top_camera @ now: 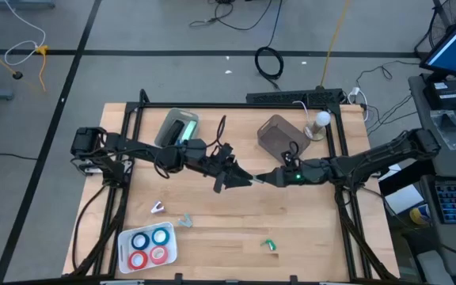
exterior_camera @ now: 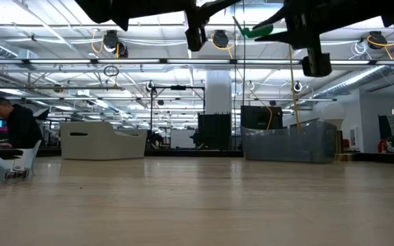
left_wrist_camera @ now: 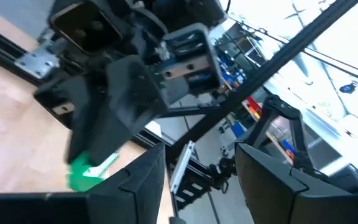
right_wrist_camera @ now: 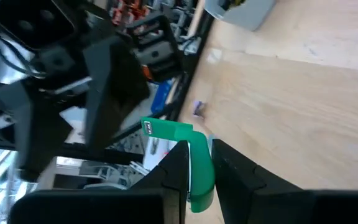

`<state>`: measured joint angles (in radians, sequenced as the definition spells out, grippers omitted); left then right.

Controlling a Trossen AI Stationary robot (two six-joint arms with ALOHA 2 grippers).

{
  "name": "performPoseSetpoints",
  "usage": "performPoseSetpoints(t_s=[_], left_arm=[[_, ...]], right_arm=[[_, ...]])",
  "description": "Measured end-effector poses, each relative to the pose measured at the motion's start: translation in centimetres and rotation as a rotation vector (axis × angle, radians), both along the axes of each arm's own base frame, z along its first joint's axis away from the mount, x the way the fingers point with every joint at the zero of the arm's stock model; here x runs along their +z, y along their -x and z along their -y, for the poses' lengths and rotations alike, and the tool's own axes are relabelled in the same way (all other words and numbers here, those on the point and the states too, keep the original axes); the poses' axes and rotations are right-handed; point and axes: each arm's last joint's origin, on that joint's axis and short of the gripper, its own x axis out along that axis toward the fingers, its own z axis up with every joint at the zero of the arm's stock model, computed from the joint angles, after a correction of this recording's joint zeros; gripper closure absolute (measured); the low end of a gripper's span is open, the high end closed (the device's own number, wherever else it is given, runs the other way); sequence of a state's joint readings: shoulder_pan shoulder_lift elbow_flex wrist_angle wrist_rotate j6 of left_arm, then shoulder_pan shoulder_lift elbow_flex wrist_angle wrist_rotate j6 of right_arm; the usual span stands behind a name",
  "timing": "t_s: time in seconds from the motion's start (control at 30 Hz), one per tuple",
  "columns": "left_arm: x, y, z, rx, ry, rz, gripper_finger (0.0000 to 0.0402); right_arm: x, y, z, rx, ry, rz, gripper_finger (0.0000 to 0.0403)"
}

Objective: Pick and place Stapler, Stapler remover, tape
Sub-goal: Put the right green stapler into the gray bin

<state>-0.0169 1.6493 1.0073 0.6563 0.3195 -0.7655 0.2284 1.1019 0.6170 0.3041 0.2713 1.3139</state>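
My right gripper (right_wrist_camera: 197,180) is shut on a small green L-shaped stapler (right_wrist_camera: 190,152), held high over the table's middle (top_camera: 264,179). My left gripper (left_wrist_camera: 197,186) is open and faces it from close by (top_camera: 240,180), touching nothing. The low view shows the green stapler (exterior_camera: 257,31) well above the tabletop. The tape rolls (top_camera: 149,245), two blue and two red, lie flat in a white tray (top_camera: 123,255) near the table's near-left corner. A white claw-shaped stapler remover (top_camera: 157,208) rests on the wood left of centre. My right gripper pinches the green stapler between its two fingers (right_wrist_camera: 174,171) by its lower, curved part (right_wrist_camera: 199,177). The bent upper arm with a white label (right_wrist_camera: 160,129) sticks out past the fingertips. The stapler is lifted clear of the table.
A second small green piece (top_camera: 269,245) lies near the near edge, right of centre. A clear bit (top_camera: 185,221) sits by the remover. A grey bin (top_camera: 279,134), a bin with green contents (top_camera: 179,127) and a white bulb (top_camera: 321,120) stand along the far side. A person (exterior_camera: 9,126) sits far behind.
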Motion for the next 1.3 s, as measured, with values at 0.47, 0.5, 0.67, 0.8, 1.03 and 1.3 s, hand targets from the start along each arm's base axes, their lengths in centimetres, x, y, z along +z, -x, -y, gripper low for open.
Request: performPoseSetpoints(t_s=[0.47, 0.5, 0.67, 0.8, 1.03, 1.3], left_arm=[[0.2, -0.1, -0.5, 0.090, -0.011, 0.027, 0.0206], [0.3, -0.1, -0.5, 0.094, -0.018, 0.033, 0.0206], [0.5, -0.1, -0.5, 0.104, -0.007, 0.055, 0.0206], [0.5, -0.1, -0.2, 0.131, -0.007, 0.055, 0.0206], [0.6, -0.1, 0.3, 0.175, -0.009, 0.061, 0.0206], [0.9, 0.0, 0.7, 0.214, 0.000, 0.097, 0.0206]], right_arm=[[0.8, -0.3, 0.3, 0.026, 0.007, 0.077, 0.0353], [0.8, -0.3, 0.3, 0.025, 0.006, 0.077, 0.0353], [0.8, -0.3, 0.3, 0.021, 0.003, 0.082, 0.0353], [1.0, -0.3, 0.3, 0.015, 0.010, 0.103, 0.0353], [1.3, -0.4, 0.7, -0.012, 0.029, 0.131, 0.0353], [1.0, -1.2, 1.4, -0.066, 0.050, 0.150, 0.0353]])
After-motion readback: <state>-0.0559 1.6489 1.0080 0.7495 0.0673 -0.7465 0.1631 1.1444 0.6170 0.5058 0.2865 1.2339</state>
